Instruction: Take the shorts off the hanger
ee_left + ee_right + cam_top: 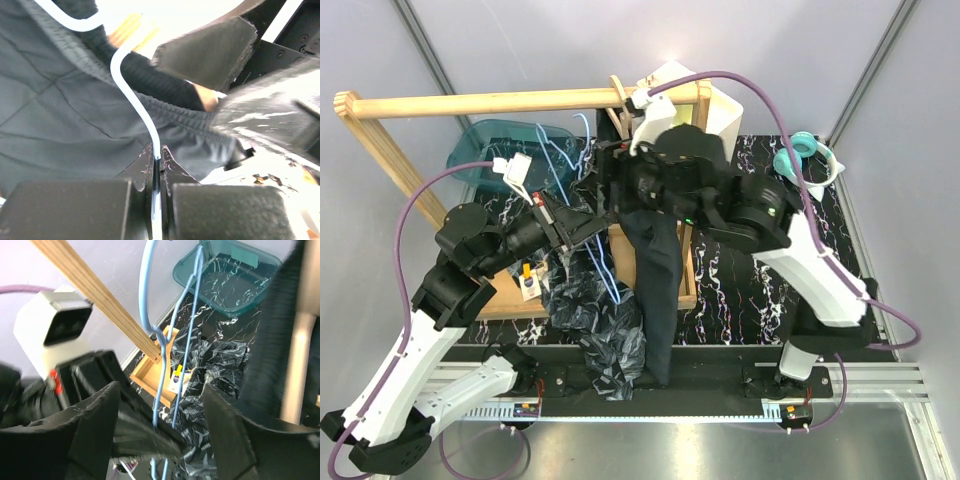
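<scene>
From above: both arms reaching inward to a wooden rack (470, 102) over the middle of the bench (740, 300), meeting at a pale wire hanger (603, 262) beside hanging dark shorts (658, 280).

At the left tool (157, 167): closed tight on the hanger's thin wire, nothing else in the pinch. Probably gripped there to hold the bare hanger. Just ahead of this tool and a little above it, the gathered waistband (165, 107) of the shorts, behind the wire. Dark creased cloth spreading away to its left.

At the right tool (162, 395): spread wide, holding nothing. Between its fingers (95, 430), only the pale wire running past, no contact visible. Hard against this tool's right side, a blurred dark fold of the shorts. Seemingly letting go of the waistband; in the left wrist view, broad pads either side of that waistband, contact unclear.

Left arm: stretched forward and raised, elbow bent, wrist rolled, fingers side by side around the wire. Right arm: folded high, reaching across the rack, wrist tipped downward.

Below both tools, a heap of other dark clothing (600, 335) on the bench. Beyond the left tool, a teal bin (505, 150).
</scene>
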